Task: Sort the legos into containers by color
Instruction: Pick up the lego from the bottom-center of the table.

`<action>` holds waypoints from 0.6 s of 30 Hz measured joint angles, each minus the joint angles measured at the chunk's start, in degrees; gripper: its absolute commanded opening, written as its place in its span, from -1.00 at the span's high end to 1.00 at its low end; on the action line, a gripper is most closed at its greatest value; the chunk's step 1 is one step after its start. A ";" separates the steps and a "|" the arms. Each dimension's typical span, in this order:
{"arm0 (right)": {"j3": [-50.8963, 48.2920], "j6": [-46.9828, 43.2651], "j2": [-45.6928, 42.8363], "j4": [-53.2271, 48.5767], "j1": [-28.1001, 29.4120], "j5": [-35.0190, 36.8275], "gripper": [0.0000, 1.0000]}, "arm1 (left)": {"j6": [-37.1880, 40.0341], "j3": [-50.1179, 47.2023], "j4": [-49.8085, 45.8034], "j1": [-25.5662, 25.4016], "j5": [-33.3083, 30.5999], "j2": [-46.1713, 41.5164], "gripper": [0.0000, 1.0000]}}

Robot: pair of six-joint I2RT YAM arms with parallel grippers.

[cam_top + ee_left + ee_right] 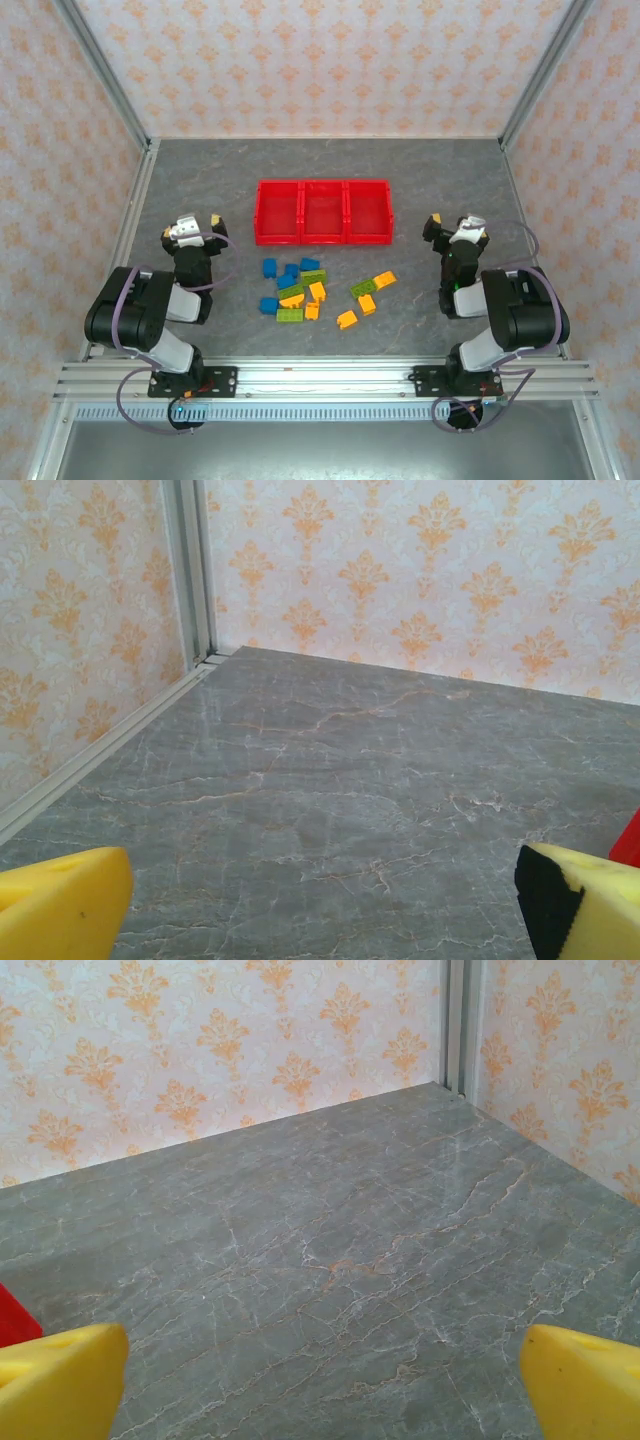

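The containers (322,239) are bright red. The legos (290,296) are blue, lime green and orange-yellow. The worktop (220,170) is grey marble with pale and rusty veins. The wallpaper (320,60) is cream with orange damask motifs. The left fingers (60,905) and right fingers (60,1380) are yellow.

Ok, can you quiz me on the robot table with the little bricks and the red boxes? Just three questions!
1. True or false: some legos already lie inside the containers.
2. Where do the legos lie? A) on the table, on the containers' near side; B) behind the containers; C) between a gripper's fingers.
3. Fill the gap: the left gripper and the right gripper both stand ____, holding nothing.
Key: 1 false; 2 A; 3 open.
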 measured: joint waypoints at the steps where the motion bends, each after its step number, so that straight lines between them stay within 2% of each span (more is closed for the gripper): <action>1: 0.00 0.00 0.00 0.00 0.00 0.00 -0.99 | 0.00 0.13 -0.09 0.00 0.13 0.00 -0.99; 18: 0.00 0.00 0.00 0.00 0.00 0.00 -0.99 | 0.00 0.55 -0.81 0.00 1.25 0.00 -0.99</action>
